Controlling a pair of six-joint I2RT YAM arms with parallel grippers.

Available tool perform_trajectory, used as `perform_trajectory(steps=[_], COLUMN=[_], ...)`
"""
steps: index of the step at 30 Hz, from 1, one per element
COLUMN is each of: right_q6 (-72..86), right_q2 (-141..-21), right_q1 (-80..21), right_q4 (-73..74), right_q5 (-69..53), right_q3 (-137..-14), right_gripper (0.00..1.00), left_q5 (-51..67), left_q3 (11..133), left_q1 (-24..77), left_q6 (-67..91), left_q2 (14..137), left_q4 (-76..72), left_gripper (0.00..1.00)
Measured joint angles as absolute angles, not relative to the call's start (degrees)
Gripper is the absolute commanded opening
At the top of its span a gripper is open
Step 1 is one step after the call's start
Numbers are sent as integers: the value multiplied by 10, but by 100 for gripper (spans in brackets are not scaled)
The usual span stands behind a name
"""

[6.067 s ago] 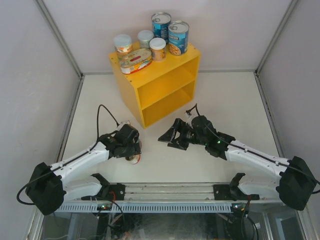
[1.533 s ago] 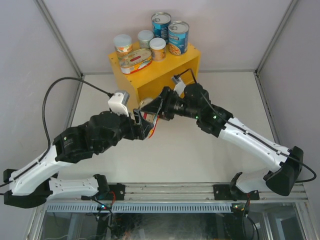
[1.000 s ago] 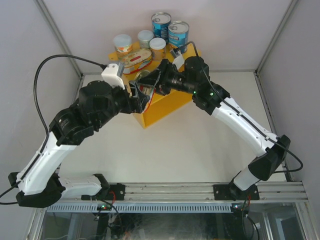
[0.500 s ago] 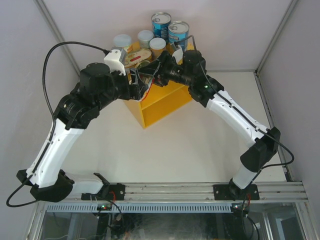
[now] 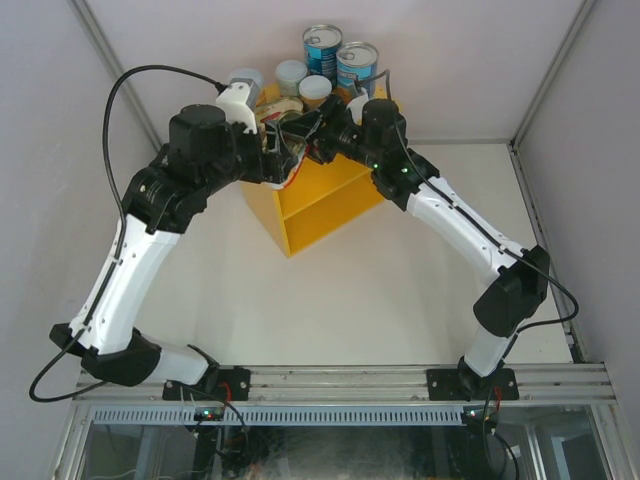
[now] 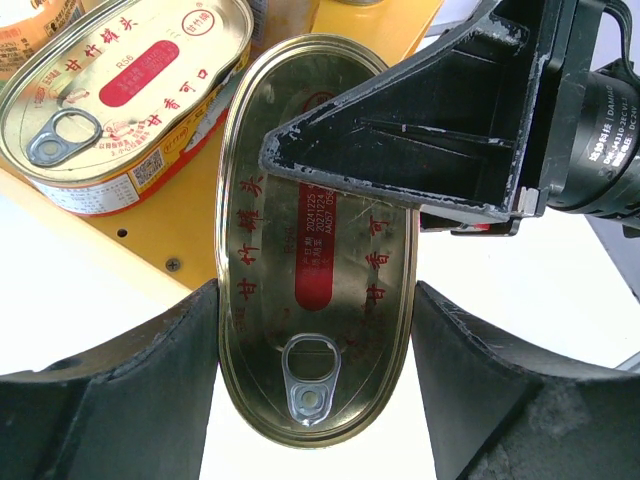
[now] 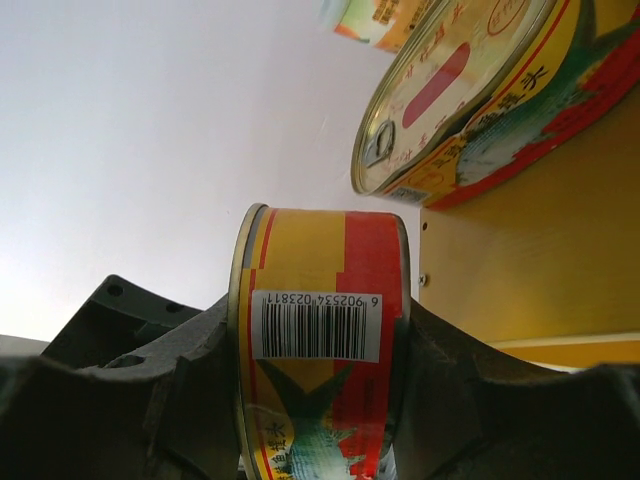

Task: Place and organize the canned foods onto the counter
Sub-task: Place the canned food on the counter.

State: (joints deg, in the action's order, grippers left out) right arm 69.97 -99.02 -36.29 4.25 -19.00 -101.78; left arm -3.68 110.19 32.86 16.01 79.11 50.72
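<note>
A flat oval tin with a red-yellow label is held just off the front left edge of the yellow counter. My left gripper is shut on its long sides. My right gripper is shut on the same tin, one finger across its lid. In the top view the tin is mostly hidden by both grippers. A second oval tin lies on the counter top beside it. Two tall blue cans and three small cans stand behind.
The counter's inner shelf faces the arms. White enclosure walls stand close behind and beside the counter. The left arm's black cable loops up over the left side. The white table lies below both arms.
Both arms have risen from near the table and moved back together with the oval tin, from in front of the counter up to its top front left edge.
</note>
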Motion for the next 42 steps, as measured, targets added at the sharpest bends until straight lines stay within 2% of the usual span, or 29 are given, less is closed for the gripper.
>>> perform_trajectory(steps=[6, 17, 26, 42], right_q6=[700, 700, 700, 703], right_q2=[-992, -999, -999, -994], right_q1=[-365, -378, -394, -400], right_q4=[39, 28, 22, 27], right_q5=[-157, -98, -64, -22], right_q3=[-1018, -1018, -1018, -987], right_gripper=[0, 0, 0, 0], left_q5=[-30, -48, -66, -118], left_q3=[1112, 1118, 1102, 1011], left_q1=[323, 305, 300, 284], left_q6=[159, 160, 167, 185], left_q2=[804, 811, 789, 680], left_q4=[507, 510, 505, 416], left_gripper=[76, 82, 83, 82])
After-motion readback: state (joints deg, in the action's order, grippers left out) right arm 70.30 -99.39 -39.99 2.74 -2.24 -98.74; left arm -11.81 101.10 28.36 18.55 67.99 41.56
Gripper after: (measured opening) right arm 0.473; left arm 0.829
